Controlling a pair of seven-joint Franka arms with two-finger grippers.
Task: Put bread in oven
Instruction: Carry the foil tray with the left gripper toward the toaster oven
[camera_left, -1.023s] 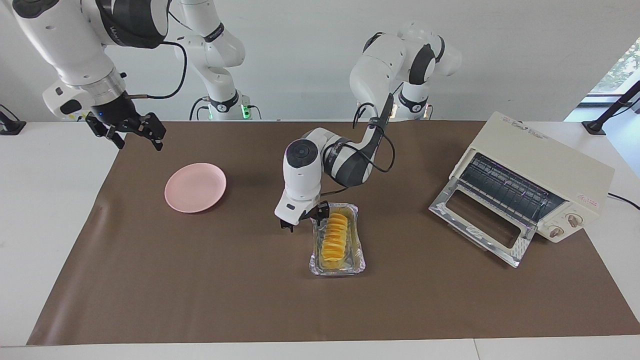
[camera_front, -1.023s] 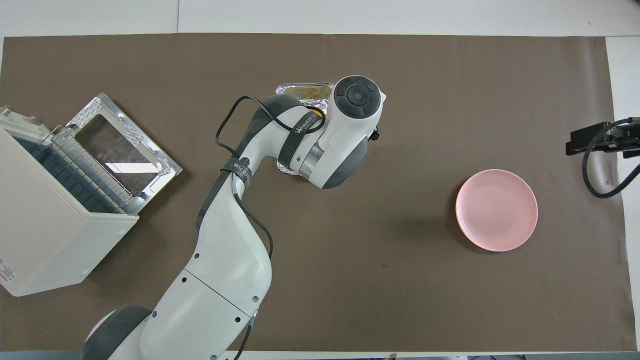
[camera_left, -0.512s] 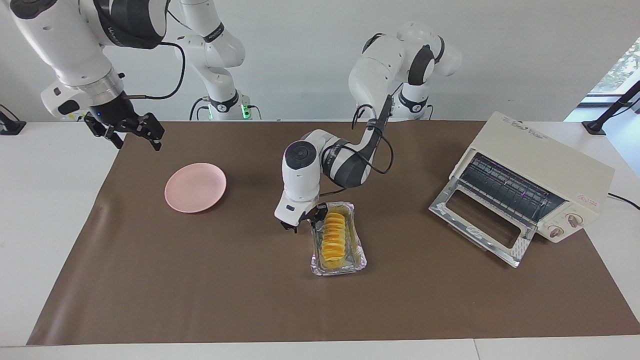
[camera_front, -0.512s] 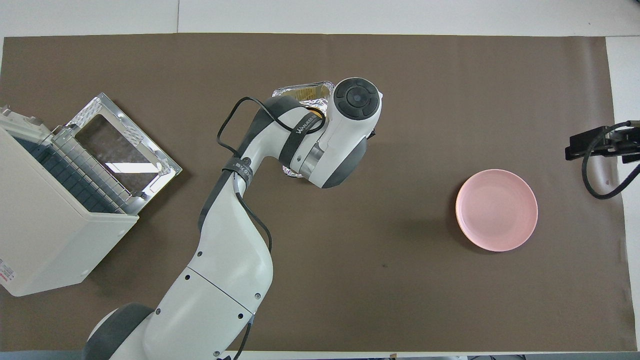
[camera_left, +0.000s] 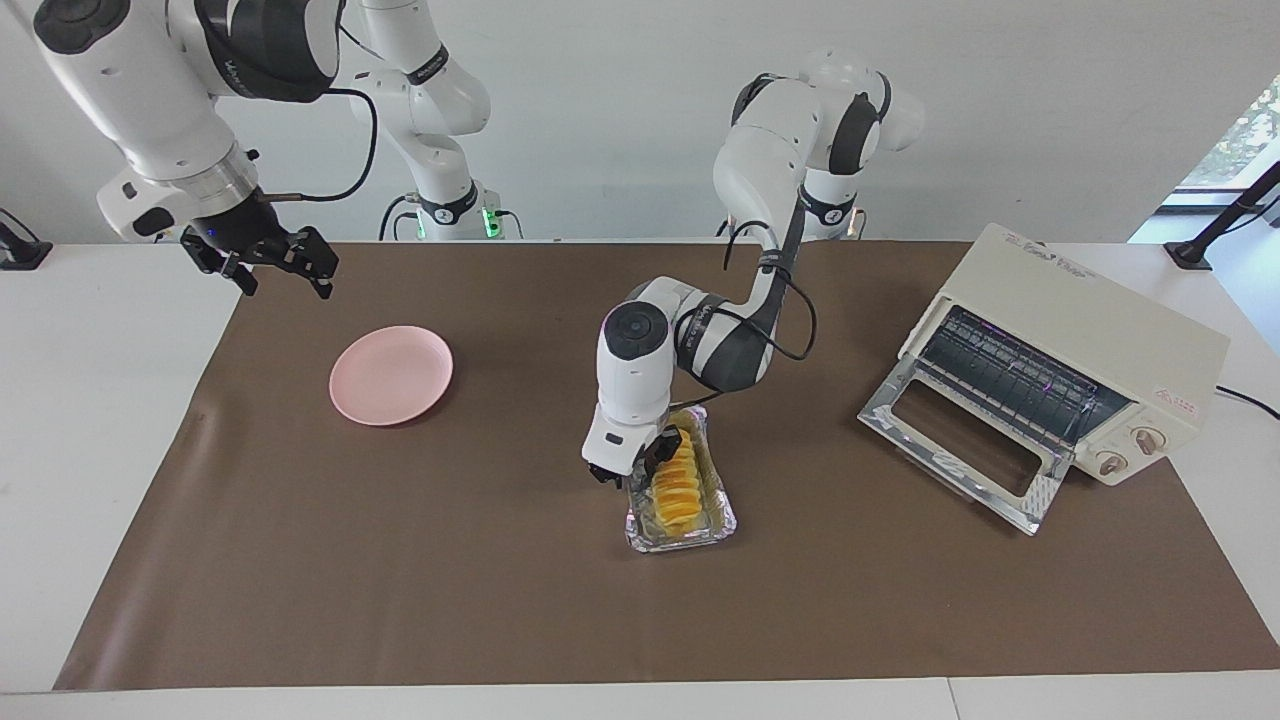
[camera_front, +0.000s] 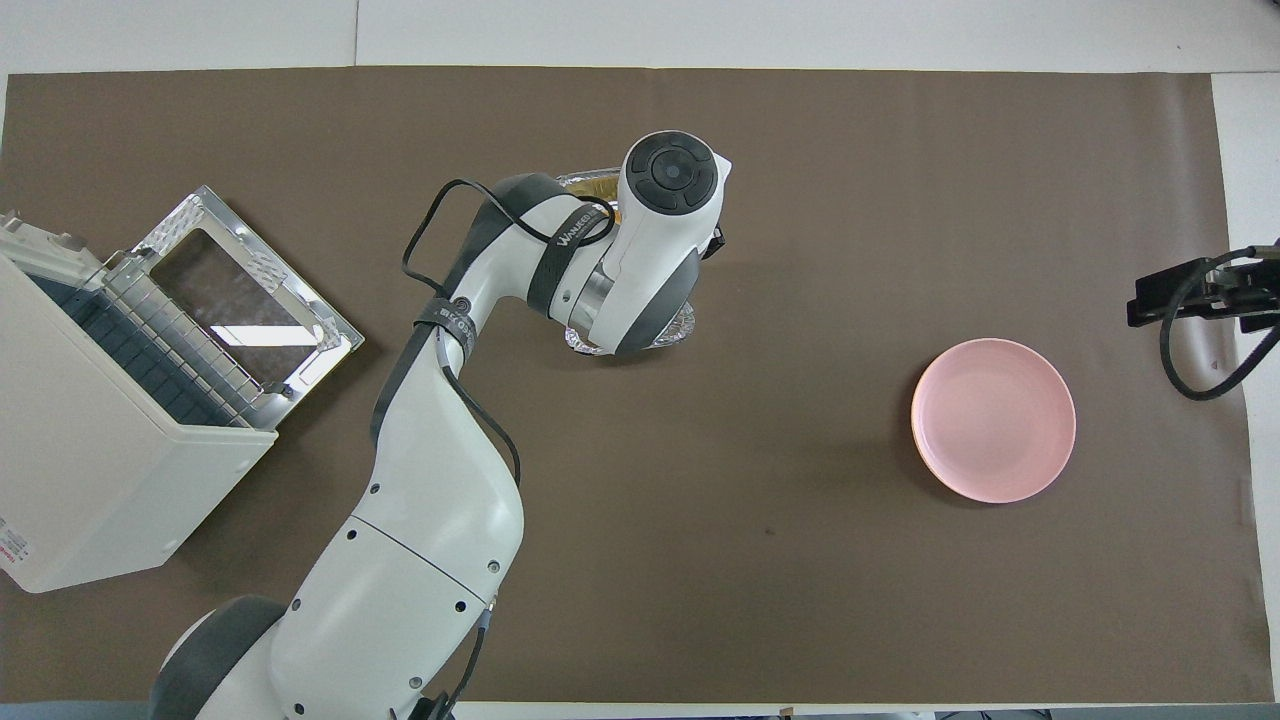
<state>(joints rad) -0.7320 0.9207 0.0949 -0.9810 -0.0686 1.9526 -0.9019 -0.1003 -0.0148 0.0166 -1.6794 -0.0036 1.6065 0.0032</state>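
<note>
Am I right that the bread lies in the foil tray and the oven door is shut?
Not quite: the bread does lie in the foil tray, but the oven has its door folded down open, as the facing view shows.

The bread (camera_left: 678, 483) is lying in the tray (camera_left: 712, 527), sitting mid-table between the plate (camera_left: 391, 374) and the oven (camera_left: 1060, 360).

Pink plate (camera_left: 391, 374) lies flat on brown mat (camera_left: 400, 560), toward the right arm's end of the table (camera_left: 90, 400). Silver foil tray (camera_left: 712, 527) near mat centre, well apart from plate. Black stand (camera_left: 1215, 225) at table corner.
</note>
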